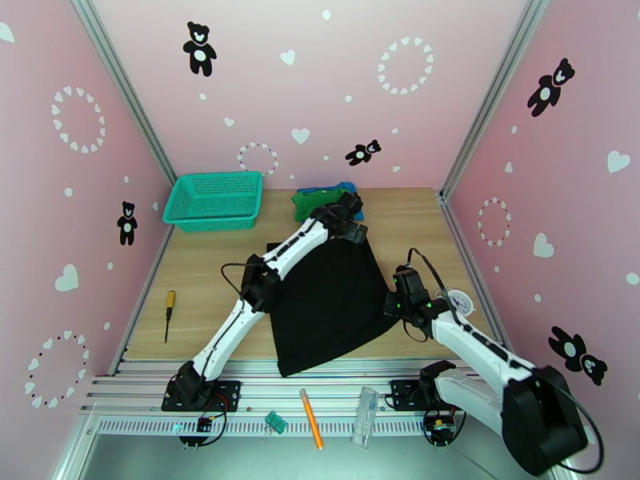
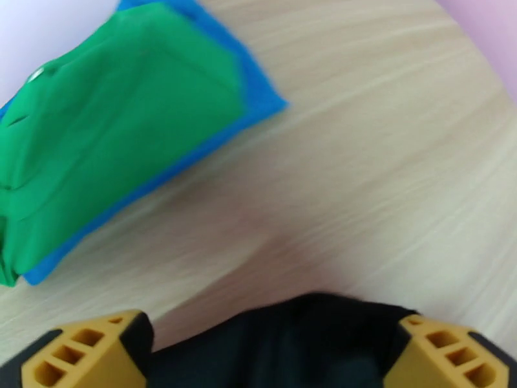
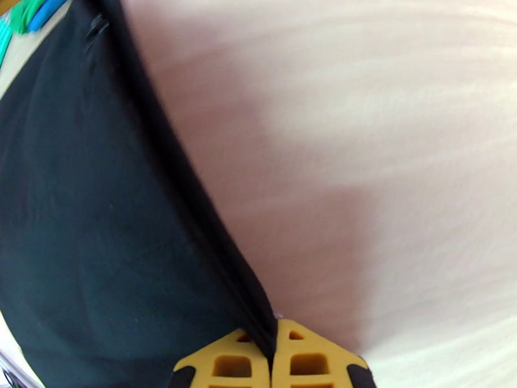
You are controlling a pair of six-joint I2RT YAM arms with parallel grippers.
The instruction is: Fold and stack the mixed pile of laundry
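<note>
Black soft cloth garment: spread unfolded on pale wooden table. Your right gripper pinches its right hem. Your left gripper hangs wide open and empty over its far corner. Bright green folded garment lies on medium-blue shirt beyond. Folding step; next, likely, grip that corner and fold across.

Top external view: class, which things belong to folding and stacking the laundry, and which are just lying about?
Job: black garment, green garment, blue garment.
Lying about: teal mesh basket, screwdriver, orange pen, green clips.
</note>
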